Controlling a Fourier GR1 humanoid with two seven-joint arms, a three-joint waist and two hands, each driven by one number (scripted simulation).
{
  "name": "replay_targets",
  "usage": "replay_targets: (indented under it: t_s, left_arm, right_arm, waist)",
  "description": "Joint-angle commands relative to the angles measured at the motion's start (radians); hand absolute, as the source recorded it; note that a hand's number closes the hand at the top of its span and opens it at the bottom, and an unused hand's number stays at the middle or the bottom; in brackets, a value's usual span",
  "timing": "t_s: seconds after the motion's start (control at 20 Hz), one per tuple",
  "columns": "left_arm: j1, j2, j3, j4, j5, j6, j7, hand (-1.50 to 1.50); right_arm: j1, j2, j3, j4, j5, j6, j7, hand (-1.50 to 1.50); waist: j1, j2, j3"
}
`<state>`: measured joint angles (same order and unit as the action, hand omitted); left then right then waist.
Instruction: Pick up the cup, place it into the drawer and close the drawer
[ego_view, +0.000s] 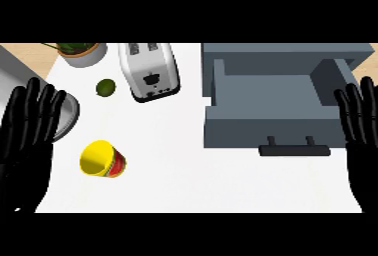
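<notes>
Left of drawer (255, 131), cup (102, 159) upright, mouth pointing up, left hand (26, 142), right hand (362, 145), fingers straight

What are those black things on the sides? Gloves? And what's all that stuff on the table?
Those are a robot's hands, not gloves. The picture is taken from the robot's head, looking down at a kitchen counter. Its left hand and right hand rest open at the sides, holding nothing. On the counter are a yellow cup standing upright, a toaster, a green fruit and a potted plant. The grey box is an open drawer, where the cup should go.
</notes>
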<state>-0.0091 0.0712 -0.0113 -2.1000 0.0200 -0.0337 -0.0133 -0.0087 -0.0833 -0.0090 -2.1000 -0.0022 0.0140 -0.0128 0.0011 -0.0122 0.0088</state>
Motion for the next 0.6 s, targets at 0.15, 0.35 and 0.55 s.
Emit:
replay_targets:
  t_s: [0.15, 0.35, 0.55]
  left_arm:
    - [0.086, 0.106, -0.045, -0.068, 0.247, -0.281, -0.019, -1.5]
    - [0.16, 0.157, -0.03, 0.015, 0.51, -0.416, 0.062, -1.5]
    - [0.224, 0.258, 0.1, 0.078, 0.7, -0.535, 0.057, -1.5]
  right_arm:
    - [-0.019, -0.011, -0.05, 0.005, -0.016, -0.012, 0.019, -1.5]
    - [-0.006, -0.051, 0.012, 0.013, 0.048, 0.023, 0.078, -1.5]
    - [-0.031, -0.033, 0.036, 0.049, 0.064, 0.017, 0.09, -1.5]
  waist:
    - [0.01, 0.009, -0.01]
    - [0.015, 0.013, -0.012]
    - [0.013, 0.013, -0.01]
